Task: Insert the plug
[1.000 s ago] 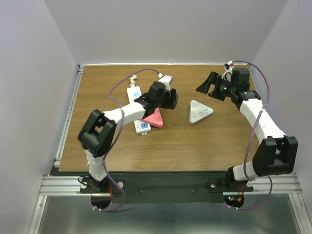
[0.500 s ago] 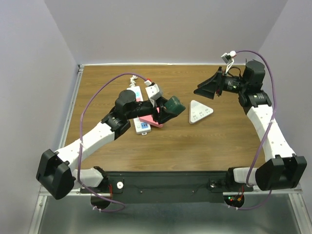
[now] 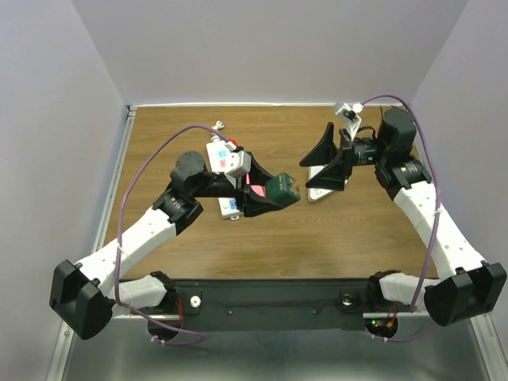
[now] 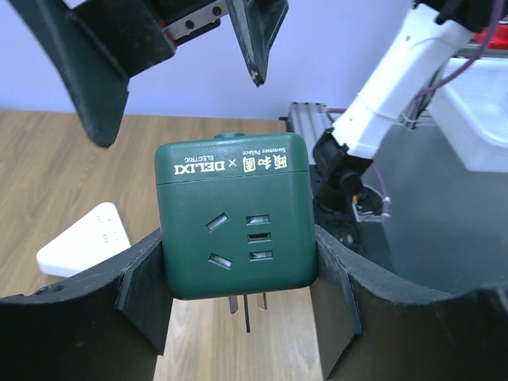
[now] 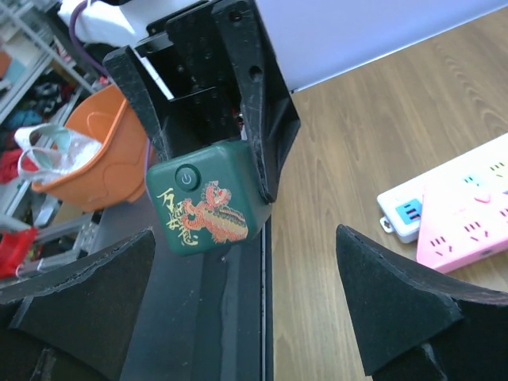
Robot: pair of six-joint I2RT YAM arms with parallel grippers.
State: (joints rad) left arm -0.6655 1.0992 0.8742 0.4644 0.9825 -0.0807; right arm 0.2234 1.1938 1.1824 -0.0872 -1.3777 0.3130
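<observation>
Left claw (image 3: 268,195) was clamped on the green DELIXI cube adapter (image 4: 234,216), one pad on each flat side, and the grip looked square and even in the left wrist view. The cube was up in the air, clear of the counter (image 3: 357,238), with its socket face turned to the wrist camera and its metal prongs (image 4: 247,306) pointing back between the left claw's fingers, toward its palm. The dragon-printed face with the power button was aimed at the right arm.

And there was the right claw (image 3: 311,171), jaws spread wide, gripping nothing, pointed straight at the cube from just across the gap!

Down on the counter, the pink triangular power strip (image 5: 470,232) lay overlapping the white power strip (image 5: 406,211), just beside and below the left claw. The white triangular strip (image 4: 82,243) sat further right, partly under the right claw in the top view.

By my read, the plug was lifted but not yet lined up with any socket. Doing this well would mean keeping the squeeze on those flat sides until the right claw has the cube, tipping that claw's wrist until the prongs face straight down, and matching the pin pattern to one socket before lowering. The strips looked light and loose, but the free right claw might do best taking the cube by its dragon-face end, to free the prongs. Then press straight, no rocking.
</observation>
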